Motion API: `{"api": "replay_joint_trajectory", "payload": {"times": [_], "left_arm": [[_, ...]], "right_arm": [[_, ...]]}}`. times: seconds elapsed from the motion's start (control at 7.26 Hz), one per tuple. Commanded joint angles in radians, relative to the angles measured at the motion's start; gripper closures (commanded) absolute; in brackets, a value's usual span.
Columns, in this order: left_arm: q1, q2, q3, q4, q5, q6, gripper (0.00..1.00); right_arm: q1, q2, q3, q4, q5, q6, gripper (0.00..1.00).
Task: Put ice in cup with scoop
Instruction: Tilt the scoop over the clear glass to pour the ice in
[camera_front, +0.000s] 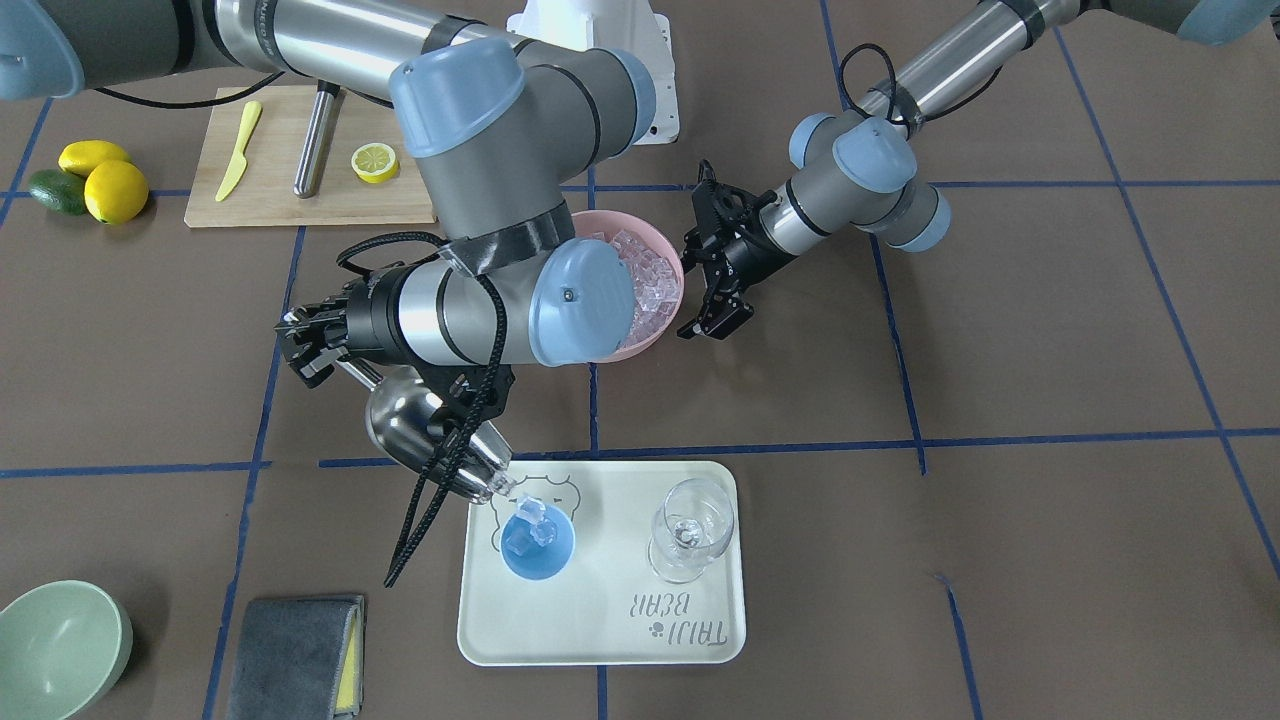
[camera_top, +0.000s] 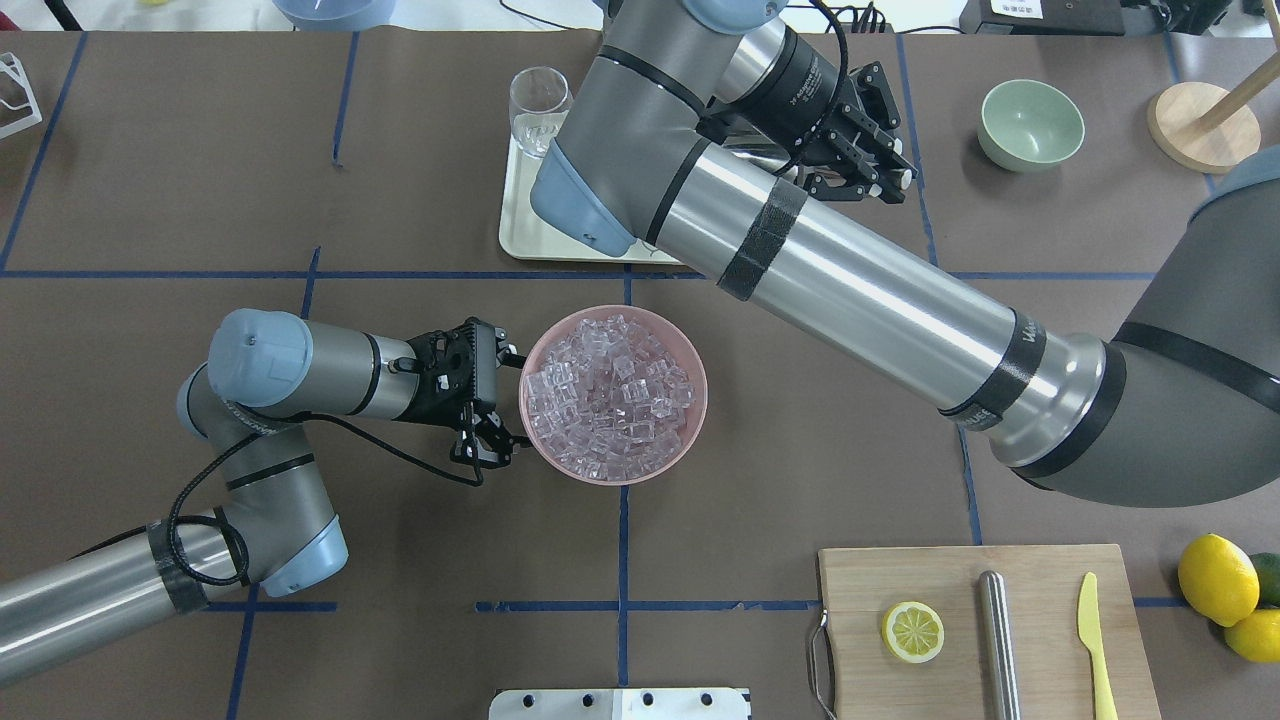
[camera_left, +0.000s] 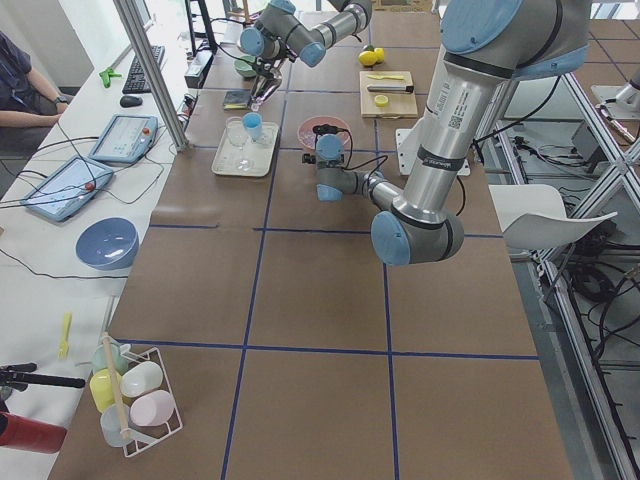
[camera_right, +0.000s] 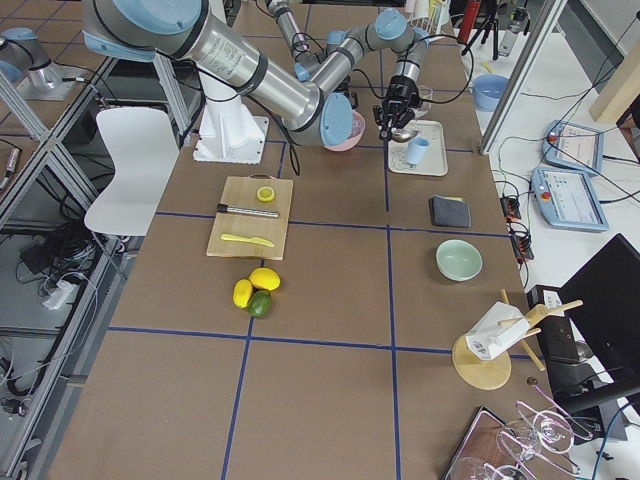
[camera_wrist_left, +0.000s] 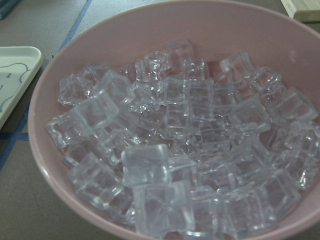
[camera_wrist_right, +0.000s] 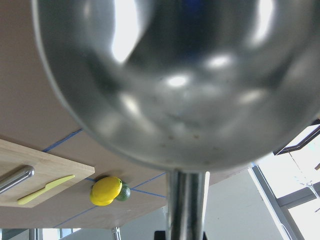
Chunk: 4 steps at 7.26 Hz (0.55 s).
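Observation:
My right gripper (camera_front: 305, 350) is shut on the thin handle of the steel scoop (camera_front: 425, 432). The scoop is tilted down, with its mouth just above the light-blue cup (camera_front: 538, 545) on the tray. A few ice cubes (camera_front: 530, 525) lie in the cup, and one sits at the scoop's lip. The scoop's underside (camera_wrist_right: 175, 75) fills the right wrist view. My left gripper (camera_top: 505, 405) is open and empty beside the left rim of the pink bowl (camera_top: 615, 312), which is full of ice (camera_top: 610, 395). The left wrist view looks into that ice (camera_wrist_left: 185, 150).
The cream tray (camera_front: 600, 630) also holds a clear wine glass (camera_front: 690, 530). A pale green bowl (camera_front: 55, 640) and a grey cloth (camera_front: 295, 655) lie near the tray. A cutting board (camera_front: 300, 190) holds a lemon half, a yellow knife and a steel cylinder. Lemons (camera_front: 105, 180) lie beside it.

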Motion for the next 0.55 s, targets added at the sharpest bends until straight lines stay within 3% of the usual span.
{"api": "replay_joint_trajectory", "payload": {"times": [0.0,0.41], "left_arm": [[-0.001,0.000,0.000,0.000,0.000,-0.001,0.00],[0.001,0.000,0.000,0.000,0.000,-0.001,0.00]], "right_arm": [[0.000,-0.006,0.001,0.000,-0.001,0.000,1.00],[0.000,-0.010,0.005,0.000,-0.001,0.000,1.00]]}}
